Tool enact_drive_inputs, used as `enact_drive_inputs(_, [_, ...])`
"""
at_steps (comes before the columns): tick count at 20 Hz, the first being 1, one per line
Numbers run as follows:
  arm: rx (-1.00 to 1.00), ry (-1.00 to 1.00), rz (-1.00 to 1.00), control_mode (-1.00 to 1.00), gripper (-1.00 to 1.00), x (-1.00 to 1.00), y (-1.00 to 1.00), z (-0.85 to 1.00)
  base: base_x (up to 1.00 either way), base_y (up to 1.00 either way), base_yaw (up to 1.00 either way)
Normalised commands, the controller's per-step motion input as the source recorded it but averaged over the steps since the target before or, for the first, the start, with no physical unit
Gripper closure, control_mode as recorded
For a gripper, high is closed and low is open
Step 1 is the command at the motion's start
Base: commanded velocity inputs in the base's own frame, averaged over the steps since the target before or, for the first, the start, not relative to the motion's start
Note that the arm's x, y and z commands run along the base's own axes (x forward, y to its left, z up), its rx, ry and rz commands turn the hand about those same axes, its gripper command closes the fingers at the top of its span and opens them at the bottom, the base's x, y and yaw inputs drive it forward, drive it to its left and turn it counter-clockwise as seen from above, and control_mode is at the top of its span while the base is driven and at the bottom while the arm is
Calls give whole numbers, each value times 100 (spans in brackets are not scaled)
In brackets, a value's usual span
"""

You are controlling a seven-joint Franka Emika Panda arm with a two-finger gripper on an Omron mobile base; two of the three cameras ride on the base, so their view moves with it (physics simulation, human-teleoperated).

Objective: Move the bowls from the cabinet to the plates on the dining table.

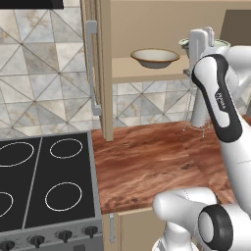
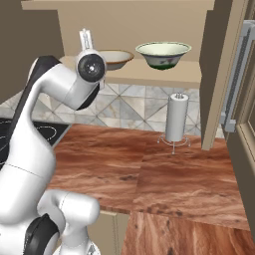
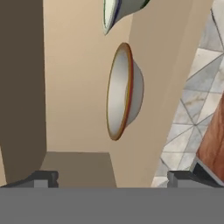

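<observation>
Up at cabinet (image 2: pixel 214 69) shelf, we've got jaws spread wide, gripper (image 3: pixel 111 179) rolled sideways, lined up for cream bowl (image 3: pixel 124 92) rim; nothing pinched.

both base views look forward from either side at the cabinet (image 1: pixel 147 29) shelf; hand view, rolled, closer

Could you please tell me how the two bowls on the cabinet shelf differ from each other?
The wide cream ceramic bowl with the tan-brown rim is shallower and plain inside, while the pale green-white ceramic bowl is deeper, with a dark green band low on its outside. In the right base view the cream bowl sits left of the green-white one. Both are round, upright and rest on the same cabinet shelf.
</observation>
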Motion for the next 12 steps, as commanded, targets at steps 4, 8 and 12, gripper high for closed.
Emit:
enact_drive_inputs(4, [-5, -2, 9, -100, -100, 11, -6, 0, 0, 0, 0])
enact_drive_inputs(8, [-11, -6, 3, -100, -100, 1, -1, 0, 0, 0, 0])
enact_drive_inputs(12, [-11, -7, 0, -100, -100, 4, 0, 0, 0, 0, 0])
